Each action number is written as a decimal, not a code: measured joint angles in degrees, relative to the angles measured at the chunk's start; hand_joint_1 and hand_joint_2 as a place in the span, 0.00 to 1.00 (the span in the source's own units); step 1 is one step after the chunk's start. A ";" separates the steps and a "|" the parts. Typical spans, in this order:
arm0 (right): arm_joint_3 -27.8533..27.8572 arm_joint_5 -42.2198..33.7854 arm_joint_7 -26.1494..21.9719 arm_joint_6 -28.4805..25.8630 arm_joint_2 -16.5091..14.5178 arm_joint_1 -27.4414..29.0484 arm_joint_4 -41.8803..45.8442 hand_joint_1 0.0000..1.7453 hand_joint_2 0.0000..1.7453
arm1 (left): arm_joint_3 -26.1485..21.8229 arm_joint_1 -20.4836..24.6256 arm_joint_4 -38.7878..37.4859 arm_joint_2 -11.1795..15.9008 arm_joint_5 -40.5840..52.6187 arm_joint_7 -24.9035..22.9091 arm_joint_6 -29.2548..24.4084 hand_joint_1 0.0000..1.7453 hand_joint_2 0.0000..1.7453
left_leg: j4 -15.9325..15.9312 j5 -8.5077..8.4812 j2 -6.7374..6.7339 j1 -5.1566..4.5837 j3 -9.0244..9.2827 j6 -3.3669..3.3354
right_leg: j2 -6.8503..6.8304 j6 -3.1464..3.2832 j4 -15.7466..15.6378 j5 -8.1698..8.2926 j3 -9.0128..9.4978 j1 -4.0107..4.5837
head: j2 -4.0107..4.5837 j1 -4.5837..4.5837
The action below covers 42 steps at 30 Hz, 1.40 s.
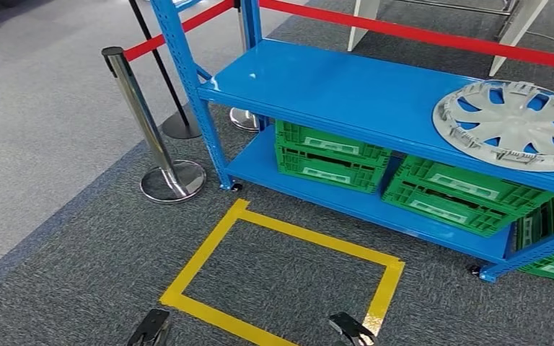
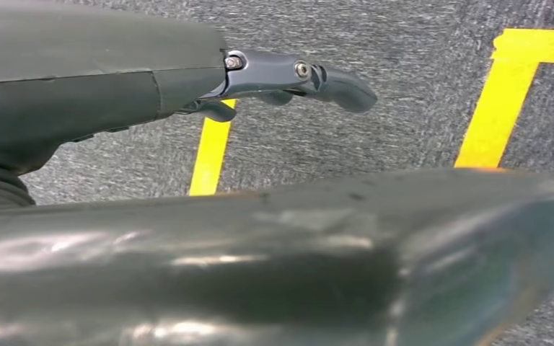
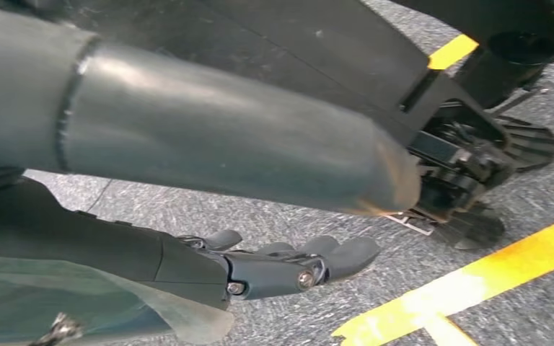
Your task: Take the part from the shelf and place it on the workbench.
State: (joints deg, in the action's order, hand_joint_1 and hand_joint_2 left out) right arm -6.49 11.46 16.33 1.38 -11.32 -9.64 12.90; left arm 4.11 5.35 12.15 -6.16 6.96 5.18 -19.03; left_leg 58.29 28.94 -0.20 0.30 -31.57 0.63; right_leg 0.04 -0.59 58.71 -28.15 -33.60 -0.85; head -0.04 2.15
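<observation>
Hanging low over grey carpet [image 1: 79,274], left hand [image 2: 288,79] and right hand [image 3: 288,267], fingers loosely apart, holding nothing. Lying just ahead, yellow tape rectangle [image 1: 209,245]. Standing beyond, blue shelf [image 1: 346,94], green crates [image 1: 332,155] underneath. Resting far right on top, silver wheel cover [image 1: 516,122].

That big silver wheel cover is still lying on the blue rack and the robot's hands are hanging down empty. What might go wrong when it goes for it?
The wheel cover lies at the far right of the blue shelf, off to the robot's side, so a reach could fall short. It is wide, flat and smooth; the left hand and right hand may struggle for a firm hold. The stanchion stands close by and an arm could bump it.
</observation>
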 joint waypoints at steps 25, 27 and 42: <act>-0.53 0.05 -0.50 0.58 0.02 -0.14 -0.01 0.00 0.00 | 0.00 -0.14 0.00 0.04 -0.01 0.07 1.04 0.00 0.00 | -0.64 -0.39 0.27 -0.09 0.56 -1.82 | -0.08 -1.48 4.90 0.02 -3.32 0.12 | 0.00 -0.08; -0.54 0.06 -0.50 0.58 0.01 -0.27 -0.02 0.00 0.00 | 0.00 -0.04 0.00 0.04 -0.01 0.05 1.04 0.00 0.00 | -0.47 0.23 0.31 -0.24 0.99 -1.19 | -0.17 -1.02 0.54 0.96 -0.95 0.26 | 0.00 -0.03; -0.58 0.19 -0.57 0.52 0.03 -0.30 -0.04 0.00 0.00 | 0.00 -0.26 -0.06 0.29 0.01 0.02 1.81 0.00 0.00 | 1.99 -3.40 0.31 -0.52 -3.81 -0.99 | 0.44 0.53 -0.50 -3.94 4.43 0.36 | 0.00 0.59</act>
State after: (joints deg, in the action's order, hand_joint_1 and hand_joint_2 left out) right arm -7.08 11.65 15.76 1.91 -11.29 -9.94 12.86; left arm 4.11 5.09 12.09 -5.87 6.97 5.20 -17.22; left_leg 60.28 25.54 0.11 -0.22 -35.38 -0.36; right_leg 0.48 -0.06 58.21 -32.09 -29.17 -0.50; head -0.04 2.74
